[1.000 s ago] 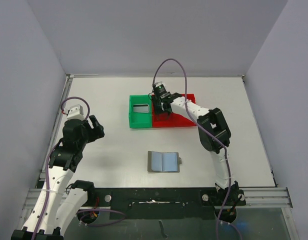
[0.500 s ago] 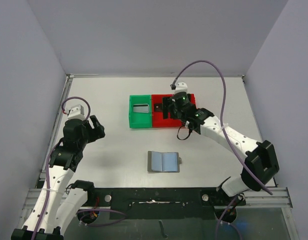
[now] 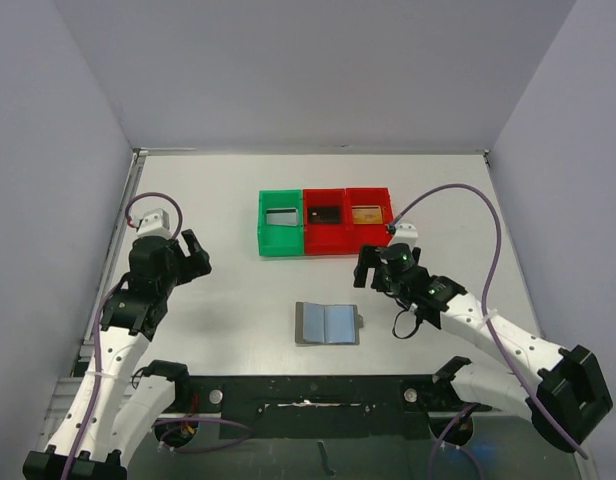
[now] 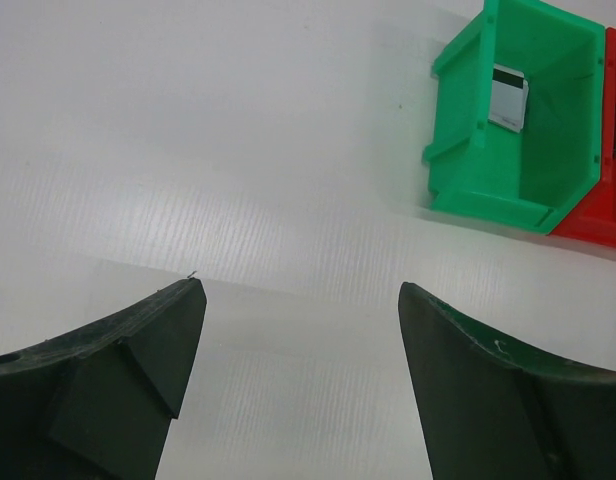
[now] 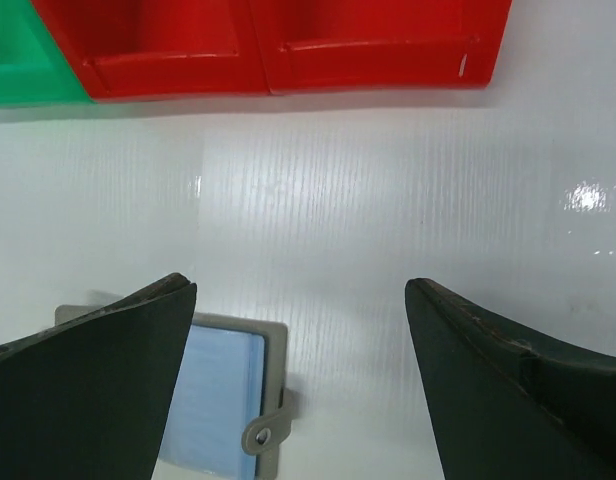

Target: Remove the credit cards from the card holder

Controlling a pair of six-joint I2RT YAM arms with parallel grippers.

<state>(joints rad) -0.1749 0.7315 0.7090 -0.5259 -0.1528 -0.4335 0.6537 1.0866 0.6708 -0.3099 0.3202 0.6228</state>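
Right gripper (image 3: 374,272) wide, empty, beyond-right of card holder (image 3: 327,324); left gripper (image 3: 195,252) wide, far left. Pockets (image 3: 314,322) look bare: lift clear of tab (image 5: 263,432)

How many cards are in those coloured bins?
3: silvery card in the green bin, black card in the middle red bin, brownish card in the right red bin. The wallet may hide more.

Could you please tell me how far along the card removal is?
Done: a silvery card lies in the green bin, and a black card and a brownish card lie in the red bins. In hand: nothing; the left claw and right claw are open, empty. Left: probably nothing; the open card holder shows no card.
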